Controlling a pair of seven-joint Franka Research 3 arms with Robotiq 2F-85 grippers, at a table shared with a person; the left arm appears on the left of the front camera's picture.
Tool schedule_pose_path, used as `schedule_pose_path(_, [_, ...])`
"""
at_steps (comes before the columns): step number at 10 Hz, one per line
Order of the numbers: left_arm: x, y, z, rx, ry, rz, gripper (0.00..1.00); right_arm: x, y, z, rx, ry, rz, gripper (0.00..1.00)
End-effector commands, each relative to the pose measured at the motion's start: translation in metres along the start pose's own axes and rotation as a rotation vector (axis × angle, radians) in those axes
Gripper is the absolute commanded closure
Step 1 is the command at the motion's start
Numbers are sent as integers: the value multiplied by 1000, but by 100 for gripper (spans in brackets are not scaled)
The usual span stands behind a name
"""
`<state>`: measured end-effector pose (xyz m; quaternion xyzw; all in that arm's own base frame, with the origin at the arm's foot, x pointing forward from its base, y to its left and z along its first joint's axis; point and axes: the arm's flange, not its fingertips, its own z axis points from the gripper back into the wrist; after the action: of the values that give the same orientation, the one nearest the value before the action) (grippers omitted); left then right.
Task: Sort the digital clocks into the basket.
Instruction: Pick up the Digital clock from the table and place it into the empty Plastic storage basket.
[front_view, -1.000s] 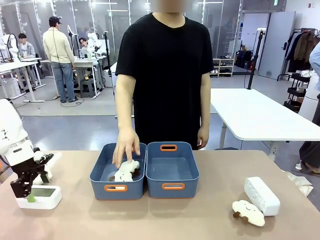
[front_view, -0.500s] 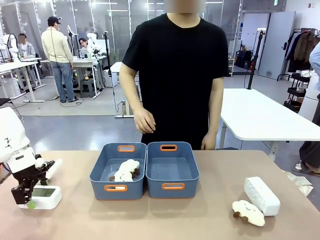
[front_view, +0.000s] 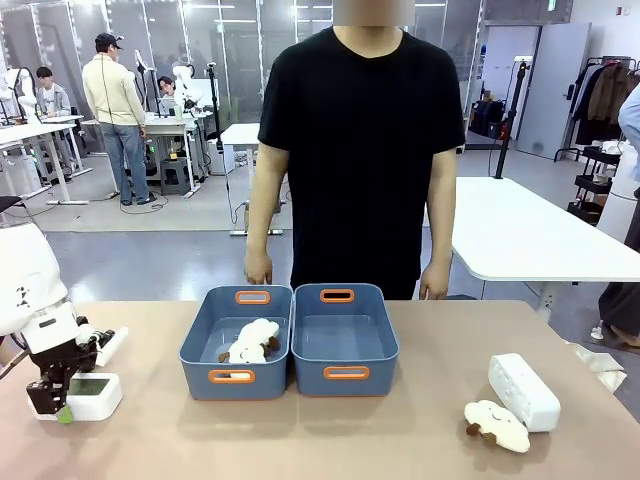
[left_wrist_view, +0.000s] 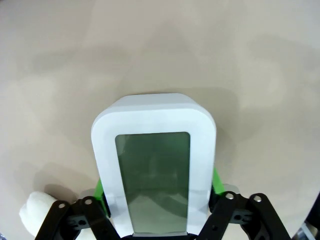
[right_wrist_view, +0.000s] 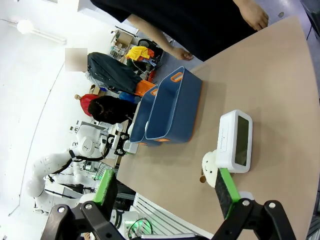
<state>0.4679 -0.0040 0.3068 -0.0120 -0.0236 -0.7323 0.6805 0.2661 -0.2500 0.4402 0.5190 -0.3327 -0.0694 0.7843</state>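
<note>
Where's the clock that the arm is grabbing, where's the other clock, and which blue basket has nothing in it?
Gripped clock (left_wrist_view: 152, 175): left wrist view, on its grey-green screen.
Other clock (front_view: 523, 392): front view, middle of its white body.
Empty blue basket (front_view: 345, 338): front view, on its bare floor.

A white plush toy (front_view: 497, 425) lies on the tan table (front_view: 420, 440).

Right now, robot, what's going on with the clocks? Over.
Left pincer shut on one clock on the table. Right pincer open, holding nothing. Second clock lies at table's right, plush toy beside it.
</note>
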Motion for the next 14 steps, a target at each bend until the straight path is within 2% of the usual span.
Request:
schedule_pose_path(1, [-1, -4, -4, 14, 26, 18, 100, -1, 1, 1, 8, -1, 6, 0])
schedule_pose_path(3, [-1, -5, 2, 17, 9, 34, 100, -1, 1, 1, 8, -1, 6, 0])
schedule_pose_path(4, [-1, -7, 9, 21, -10, 43, 79, -1, 1, 1, 8, -1, 6, 0])
schedule_pose_path(5, [-1, -8, 28, 46, -53, 80, 29, -1, 1, 1, 8, -1, 6, 0])
schedule_pose_path(7, [7, -16, 123, 120, -251, 164, 29, -1, 1, 1, 8, -1, 6, 0])
schedule_pose_path(8, [18, -16, 157, 167, -289, 143, 29, -1, 1, 1, 8, -1, 6, 0])
schedule_pose_path(9, [29, -12, 172, 166, -296, 167, 29, -1, 1, 1, 8, -1, 6, 0])
schedule_pose_path(10, [46, -6, 179, 115, -376, 202, 29, -1, 1, 1, 8, -1, 6, 0])
schedule_pose_path(12, [136, 14, 190, 172, -492, 221, 29, -1, 1, 1, 8, -1, 6, 0])
schedule_pose_path(14, [233, 28, 182, 174, -518, 170, 29, -1, 1, 1, 8, -1, 6, 0])
